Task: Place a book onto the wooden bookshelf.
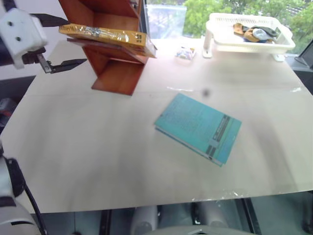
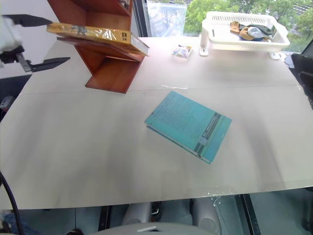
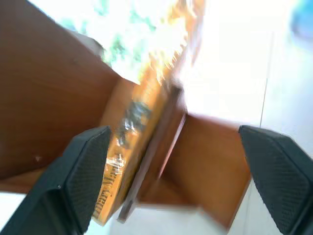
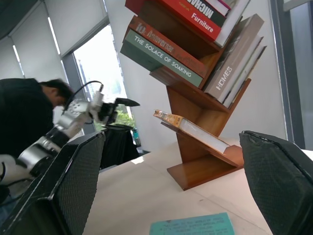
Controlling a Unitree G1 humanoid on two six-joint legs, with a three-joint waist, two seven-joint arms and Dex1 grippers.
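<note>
Books, among others: you have the yellow-orange book (image 1: 105,35) on the shelf and a teal-blue book (image 1: 199,127) flat on the table.
Surface: pale table top (image 2: 98,147), with a white plastic basket (image 1: 249,32) holding small items at the far right corner and a small wrapped packet (image 1: 185,53) beside it.
Room: windows with green trees behind the table; your right wrist view shows a person in dark clothing (image 4: 24,117) bent over at the far side.
Bookshelf: the wooden bookshelf (image 1: 115,68) stands on the far left of the table, its boards slanted.
Book axis: long axis lies along a low slanted board, spine towards you, one end pointing at the left gripper (image 1: 61,41), the other overhanging the board's right edge.
Left jaws: spread wide, holding nothing; the book's near end lies just beyond the gap, nearer the upper finger.
Right jaws: the right gripper (image 4: 181,181) stands wide apart and empty, the shelf and book well beyond the gap.
Cut off: the shelf's upper boards leave the head views; the book's cover text is unreadable to you.
</note>
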